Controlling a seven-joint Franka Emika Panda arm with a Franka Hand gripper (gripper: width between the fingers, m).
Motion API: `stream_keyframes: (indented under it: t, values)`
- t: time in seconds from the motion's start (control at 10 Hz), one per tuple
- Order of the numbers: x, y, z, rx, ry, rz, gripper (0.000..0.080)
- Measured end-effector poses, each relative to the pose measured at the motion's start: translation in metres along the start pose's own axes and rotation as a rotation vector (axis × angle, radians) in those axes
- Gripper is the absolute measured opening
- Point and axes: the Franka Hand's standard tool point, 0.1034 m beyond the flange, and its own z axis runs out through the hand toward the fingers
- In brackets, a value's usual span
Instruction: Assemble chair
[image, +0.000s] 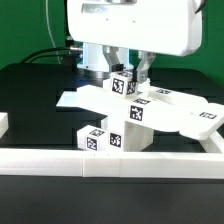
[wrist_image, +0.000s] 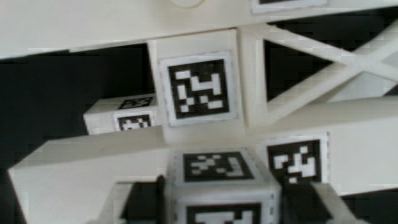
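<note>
The large white robot arm (image: 130, 25) fills the upper centre of the exterior view. Its wrist points straight down over the black table (image: 30, 95). The two-finger gripper (image: 130, 76) hangs just above the middle of the frame, its dark fingers (image: 146, 68) standing vertical. The jaws are clamped on a small tagged white block (image: 123, 86), one finger on each side of it.

The matte white plastic chair pieces (image: 92, 100), marked with black-and-white square tags, lie in the centre of the frame directly under the gripper. There is a flat panel to the exterior view's left, flat shapes spreading to the right (image: 195, 118), and more tagged blocks (image: 97, 140) low in the middle. A plain low white border wall (image: 60, 165) runs across the lower part of the frame.

The arm's upper links are cut off by the top edge. The arm hides the table behind it. In the wrist view the tagged white block (wrist_image: 219, 167) appears close and blurred, the fingers beside it are hard to make out, and whether the block touches the pieces under it cannot be told.
</note>
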Motion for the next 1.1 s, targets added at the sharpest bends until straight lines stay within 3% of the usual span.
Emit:
stream_keyframes:
  t: [0.5,1.0,1.1]
  values:
    - [0.006,-0.008,0.001,0.095,0.064,0.406,0.0284]
    - [0.004,-0.013,0.001,0.118,0.053,0.643,0.0284]
    - [0.004,-0.013,0.001,0.117,0.055,0.62,0.0334]
